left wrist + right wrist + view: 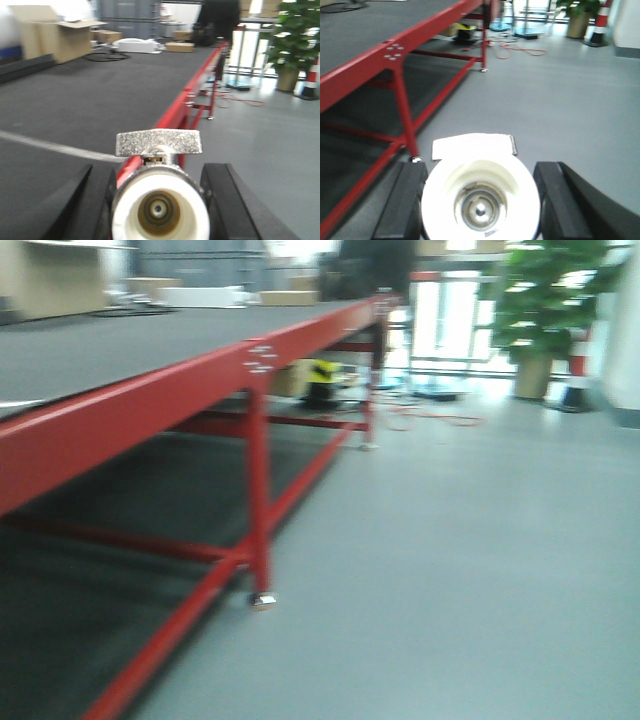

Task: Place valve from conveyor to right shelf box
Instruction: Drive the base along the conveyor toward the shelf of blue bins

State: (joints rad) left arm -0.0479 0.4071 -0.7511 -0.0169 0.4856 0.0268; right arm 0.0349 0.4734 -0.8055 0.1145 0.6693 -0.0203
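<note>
Well, look down at 6 o'clock in your left wrist view. Your left gripper (157, 197) has its two black fingers (85, 200) pressed on the sides of a round, shiny metal valve (160, 212) with a white mouth. A sparkly silver wing handle (158, 141) sits on top at 12 o'clock.

Your right gripper (481, 200) does the same. It hugs a second round valve (480, 200) with a wide white mouth and a pale flat handle (472, 146) on top. So both valves are up in your grippers, not lying on the belt.

I think these valves are hard and heavy for how small they look. The round sides look smooth, so they could slip or roll. Hold the fat body from both sides, as you do now. Do not grab the handle, because it may turn.

Past the left valve, the flat dark grey conveyor (100, 90) with its red metal frame (395, 55) runs off toward 12 o'clock. The right valve hangs over the grey floor (560, 100) beside it.

Far off at 11 o'clock stand brown cardboard boxes (55, 35). At 1 o'clock there is a leafy green plant in a pot (292, 35).

You cannot see the right shelf box in any view. I can read no words or labels anywhere; it is all too blurry.
</note>
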